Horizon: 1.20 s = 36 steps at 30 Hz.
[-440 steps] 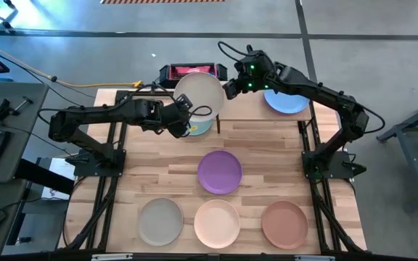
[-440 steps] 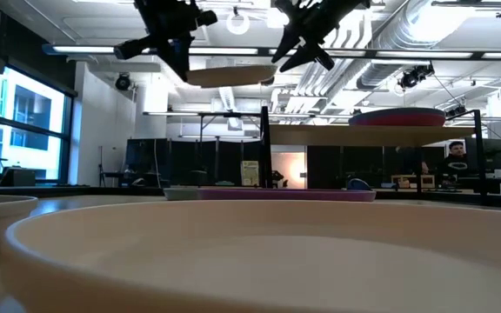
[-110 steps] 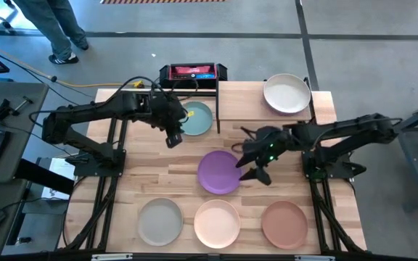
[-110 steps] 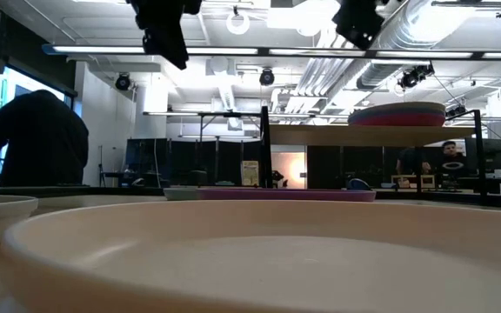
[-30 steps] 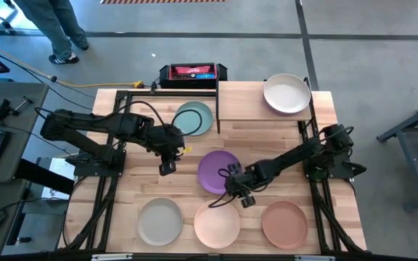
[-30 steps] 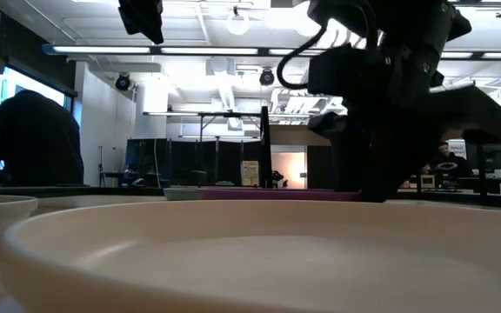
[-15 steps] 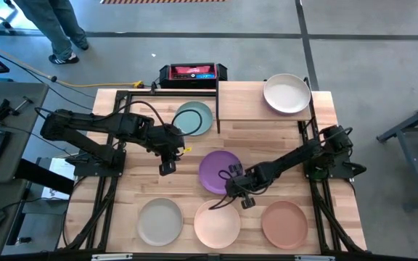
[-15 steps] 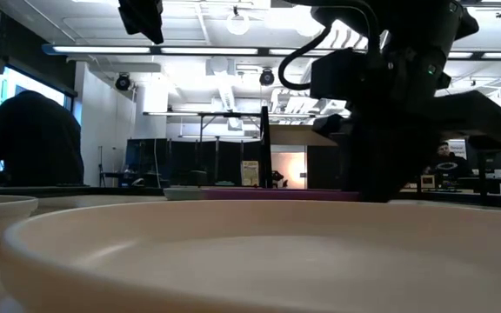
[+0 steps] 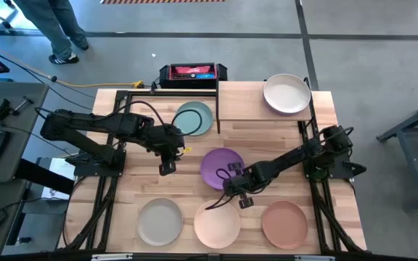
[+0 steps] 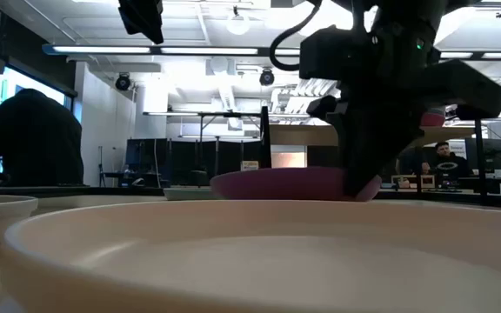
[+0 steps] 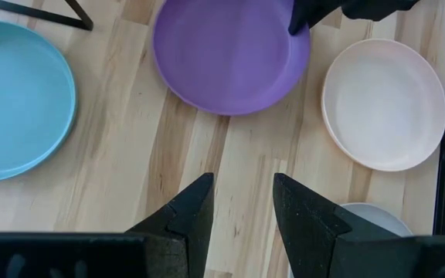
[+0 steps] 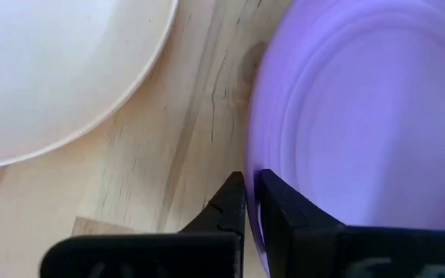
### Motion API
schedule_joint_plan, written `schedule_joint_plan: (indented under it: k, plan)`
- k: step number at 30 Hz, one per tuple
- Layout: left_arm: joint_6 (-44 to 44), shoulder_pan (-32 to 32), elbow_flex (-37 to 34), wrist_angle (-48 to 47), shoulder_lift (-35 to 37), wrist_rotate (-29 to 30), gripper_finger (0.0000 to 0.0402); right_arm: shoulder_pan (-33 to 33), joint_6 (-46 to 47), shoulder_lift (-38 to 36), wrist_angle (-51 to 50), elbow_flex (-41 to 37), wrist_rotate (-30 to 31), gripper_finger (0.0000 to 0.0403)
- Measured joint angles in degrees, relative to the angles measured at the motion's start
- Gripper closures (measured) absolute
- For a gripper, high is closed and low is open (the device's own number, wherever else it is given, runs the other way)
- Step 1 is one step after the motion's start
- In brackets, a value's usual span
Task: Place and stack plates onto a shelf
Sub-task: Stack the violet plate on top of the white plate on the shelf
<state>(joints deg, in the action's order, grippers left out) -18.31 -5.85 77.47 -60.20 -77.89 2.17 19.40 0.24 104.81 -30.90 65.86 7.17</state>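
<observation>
From above, the right gripper (image 9: 232,190) sits at the near edge of the purple plate (image 9: 221,167) in the middle of the table (image 9: 267,141), with the left gripper (image 9: 167,167) just to that plate's left.

At table height, the purple plate (image 10: 277,183) tilts slightly in the right gripper's fingers.

The left wrist view shows the left fingers (image 11: 195,212) spread apart over bare wood.

The right wrist view shows the fingers (image 12: 230,202) clamped on the purple plate's rim, beside the peach plate (image 12: 52,69).
</observation>
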Motion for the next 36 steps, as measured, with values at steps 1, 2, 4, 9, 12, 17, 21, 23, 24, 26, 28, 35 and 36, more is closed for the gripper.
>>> schedule_joint_plan:
  k: [1,2,4,9,12,17,21,23,24,26,28,35,36]
  plan:
    - [0.0,0.0,0.0,0.0,0.0,0.0,0.0277,0.0,0.0,0.0,-1.2,0.8,0.0,0.0402]
    - [0.0,0.0,0.0,0.0,0.0,0.0,0.0277,0.0,0.0,0.0,-2.5,1.6,0.1,0.0402]
    - [0.0,0.0,0.0,0.0,0.0,0.0,0.0277,0.0,0.5,0.0,-4.9,3.2,0.1,0.0403]
    - [0.0,0.0,0.0,0.0,0.0,0.0,0.0277,0.0,3.9,0.1,-10.4,7.1,0.1,0.0402]
    - [0.2,0.0,0.0,0.0,0.0,0.0,0.0277,0.0,5.6,0.1,-13.4,9.5,0.1,0.0402]
    - [0.5,0.0,0.0,0.0,0.0,0.0,0.0277,0.0,7.7,0.1,-19.6,14.4,0.1,0.0402]
    - [0.6,0.0,0.0,0.0,0.0,0.0,0.0277,0.0,10.3,0.1,-25.2,18.4,1.2,0.0402]
    - [0.6,0.0,0.0,0.0,0.0,0.0,0.0277,0.0,11.7,0.1,-27.9,20.3,1.5,0.0402]
    - [0.6,0.0,0.0,0.0,0.0,0.0,0.0277,0.0,12.2,0.1,-28.8,21.3,1.6,0.0402]
    - [0.5,0.0,0.0,0.0,0.0,0.0,0.0277,0.0,13.8,0.1,-31.1,23.2,1.7,0.0402]
    - [0.5,0.0,0.0,0.0,0.0,0.0,0.0277,0.0,15.4,0.1,-34.1,25.1,1.7,0.0402]
    - [2.1,0.0,0.0,0.0,0.0,0.0,0.0277,0.1,20.4,0.1,-47.0,34.0,1.7,0.0403]
    - [2.3,0.0,0.0,0.0,0.0,0.0,0.0277,0.2,20.5,0.1,-48.7,35.5,1.7,0.0403]
